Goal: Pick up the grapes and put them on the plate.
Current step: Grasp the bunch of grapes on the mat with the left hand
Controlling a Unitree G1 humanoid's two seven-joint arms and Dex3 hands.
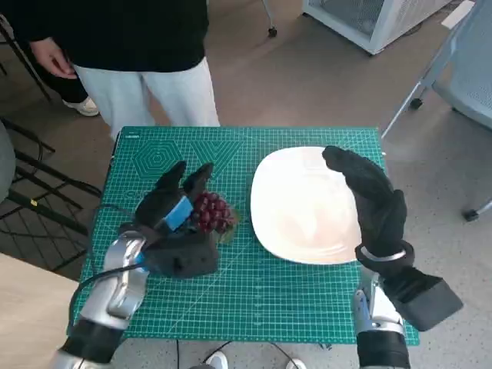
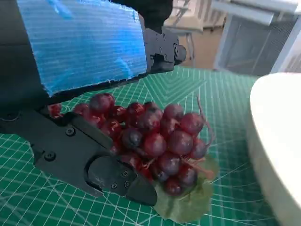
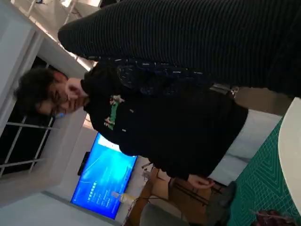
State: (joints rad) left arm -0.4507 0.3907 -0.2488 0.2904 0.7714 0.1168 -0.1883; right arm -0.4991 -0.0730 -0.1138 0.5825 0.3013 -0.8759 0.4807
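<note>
A bunch of dark red grapes (image 1: 213, 213) with a green leaf lies on the green cutting mat (image 1: 307, 296), left of the white plate (image 1: 304, 204). My left hand (image 1: 173, 223) sits at the bunch's left side. In the left wrist view the grapes (image 2: 160, 141) rest on the mat between one black finger touching them and the others spread above, apart from them. My gloved right hand (image 1: 369, 200) hovers over the plate's right edge, fingers extended, holding nothing. The right wrist view catches the grapes (image 3: 273, 217) and the plate's rim (image 3: 292, 150).
A person (image 1: 131, 46) in a black top and pale trousers stands at the table's far left side. A wheeled chair (image 1: 469, 69) and a white unit (image 1: 369, 19) stand on the floor beyond. A black wire rack (image 1: 31, 200) is at the left.
</note>
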